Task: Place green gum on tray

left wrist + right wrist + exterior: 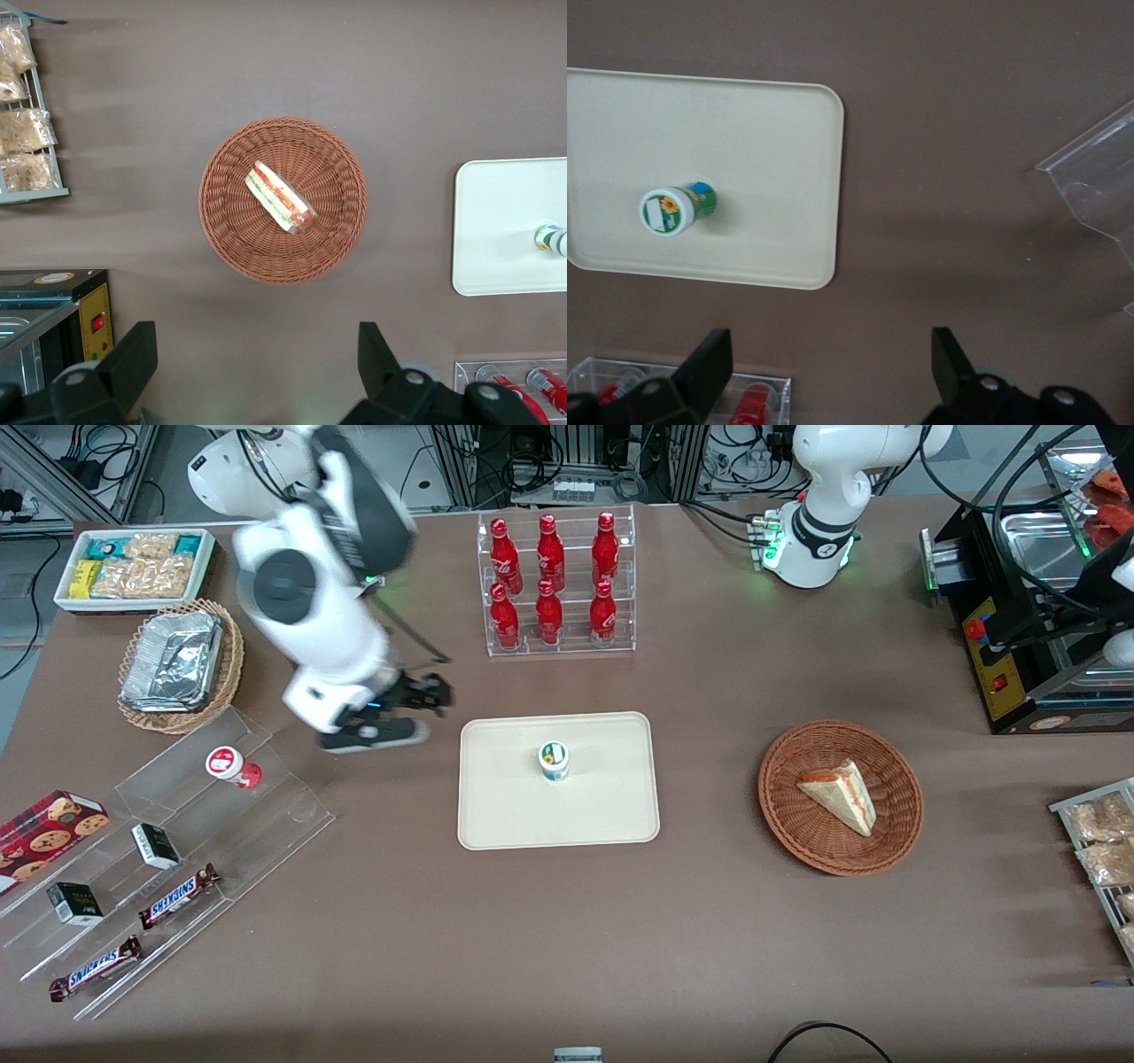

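The green gum (pixel 555 761) stands upright near the middle of the cream tray (pixel 505 806). It also shows in the right wrist view (pixel 677 209) on the tray (pixel 771 159), and in the left wrist view (pixel 551 239). My gripper (pixel 416 710) is open and empty, its fingers (pixel 946 359) wide apart. It hangs above the bare table beside the tray, toward the working arm's end, well apart from the gum.
A clear stepped shelf (pixel 266 815) holds the red-lidded gum (pixel 232 766), small boxes and Snickers bars. A rack of red bottles (pixel 554 584) stands farther from the camera than the tray. A wicker basket with a sandwich (pixel 840 795) lies toward the parked arm's end.
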